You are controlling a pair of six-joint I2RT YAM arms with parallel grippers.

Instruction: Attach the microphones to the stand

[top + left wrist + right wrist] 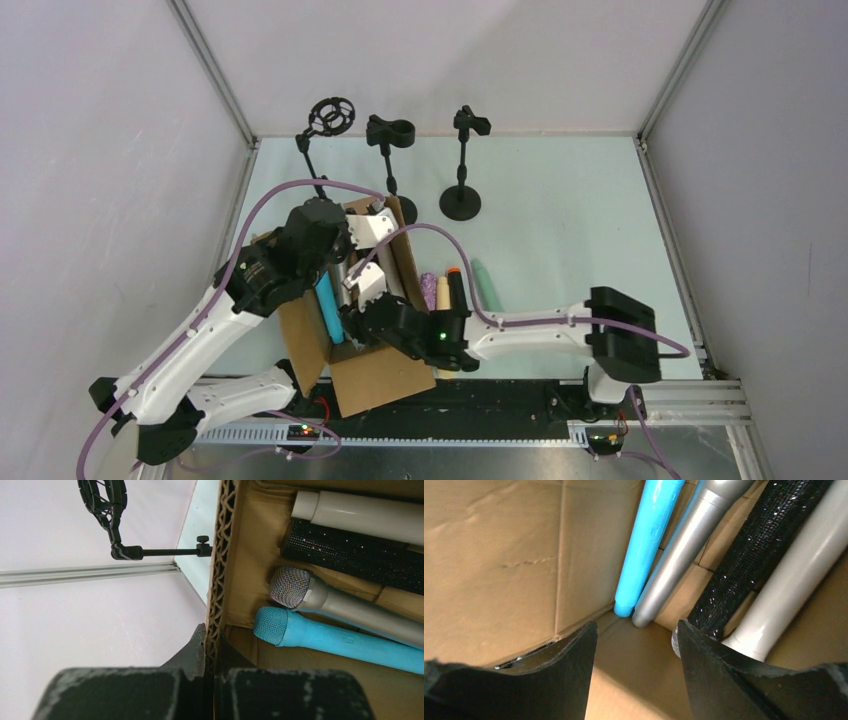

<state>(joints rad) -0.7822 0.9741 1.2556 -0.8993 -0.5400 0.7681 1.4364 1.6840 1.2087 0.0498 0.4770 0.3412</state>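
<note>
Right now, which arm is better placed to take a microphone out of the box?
Right. The right gripper is open inside the cardboard box, close to the microphones. The left gripper is shut on the box wall.

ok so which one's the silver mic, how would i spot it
Look for the brown cardboard box on the pale green table, left of centre. Four microphones lie side by side in it, and the silver-grey microphone sits between the blue microphone and the glittery black microphone. It alone has a silver wire-mesh head on a matt grey handle.
</note>
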